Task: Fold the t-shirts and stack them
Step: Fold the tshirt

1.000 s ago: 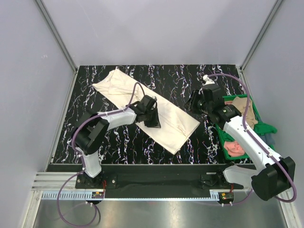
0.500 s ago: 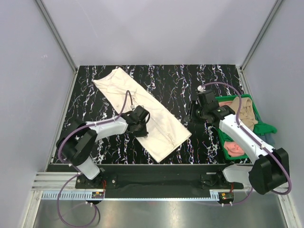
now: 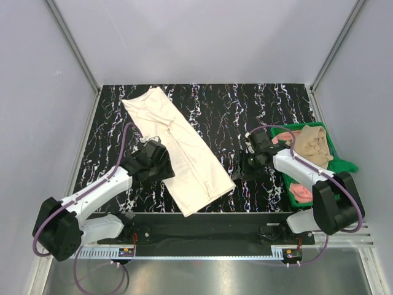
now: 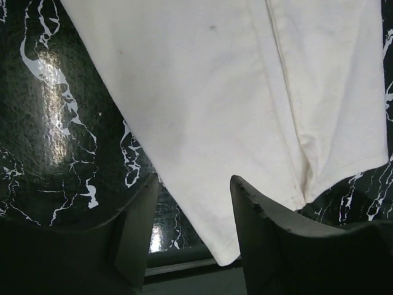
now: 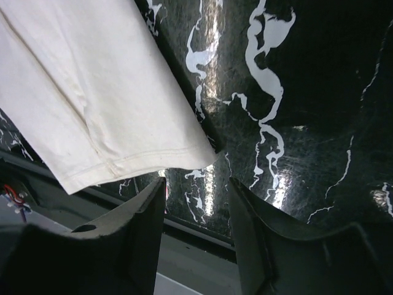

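Note:
A long folded cream t-shirt (image 3: 178, 157) lies slantwise on the black marbled table (image 3: 245, 117), its near end by the front edge. My left gripper (image 3: 163, 169) is open at the shirt's left edge. In the left wrist view the cream shirt (image 4: 215, 92) lies flat under the left gripper (image 4: 195, 179), not pinched. My right gripper (image 3: 239, 174) stands open just right of the shirt's near corner. In the right wrist view the right gripper (image 5: 196, 183) hangs over bare table with the cream shirt (image 5: 80, 92) off to its left. A tan t-shirt (image 3: 313, 144) and a salmon-pink one (image 3: 301, 192) lie in the bin.
A green plastic bin (image 3: 330, 149) stands at the table's right edge beside the right arm. Grey walls close off the table at the back and both sides. The table's front edge and the arms' base rail (image 3: 202, 221) run just below the shirt's near end.
The cream shirt has been dragged toward the near left and turned steeper. Both grippers have opened and let go of it. Both arms have drawn back toward the front edge.

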